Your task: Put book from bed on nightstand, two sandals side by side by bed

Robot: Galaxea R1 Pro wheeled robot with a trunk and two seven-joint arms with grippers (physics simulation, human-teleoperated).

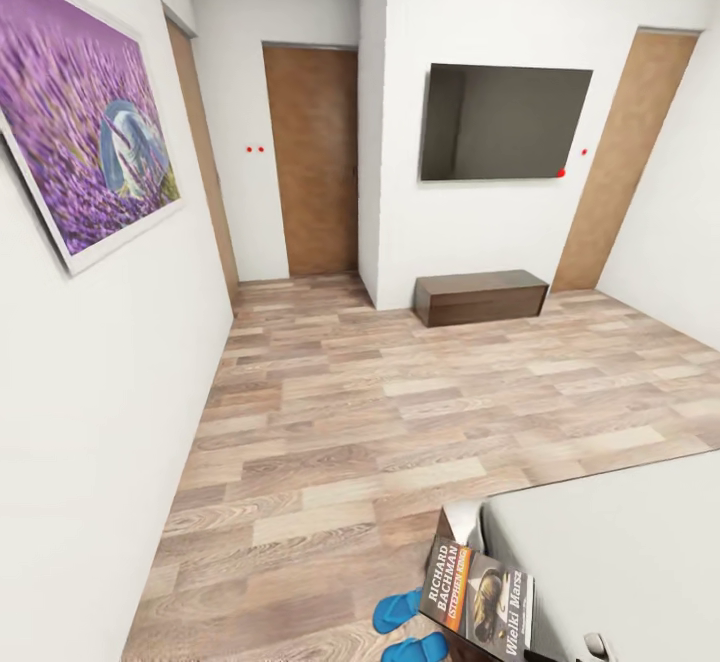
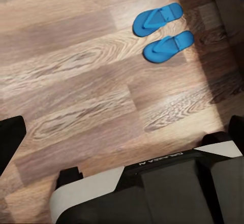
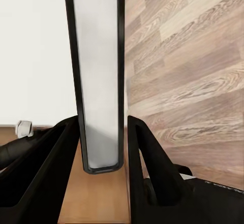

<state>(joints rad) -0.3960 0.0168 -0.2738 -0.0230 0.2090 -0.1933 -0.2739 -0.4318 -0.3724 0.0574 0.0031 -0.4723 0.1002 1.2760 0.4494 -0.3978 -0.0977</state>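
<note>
Two right fingers: the right gripper [image 3: 101, 125] is clamped on the book [image 3: 99, 82], one dark finger [image 3: 51, 173] against each cover, so we see it edge-on, pale pages between dark covers.
Book's place: at the lower right of the head view the book [image 1: 476, 594] hangs cover-up at the corner of the bed [image 1: 620, 552], off the mattress. We judge the grip on the flat faces is meant to let it be laid down flat.
Under the book: a brown wooden surface [image 3: 96, 203], perhaps the nightstand top; we cannot be sure.
Left gripper: the left gripper [image 2: 124, 132] is spread wide, nothing between its fingers.
Sandals: one sandal [image 2: 157, 18] and the other sandal [image 2: 168, 46] lie side by side, soles down, near the bed.
Surface: wood-plank floor [image 1: 380, 422], bare elsewhere.
Room: white walls, a dark television [image 1: 503, 122], a low bench [image 1: 480, 297], a lavender picture [image 1: 85, 112].
</note>
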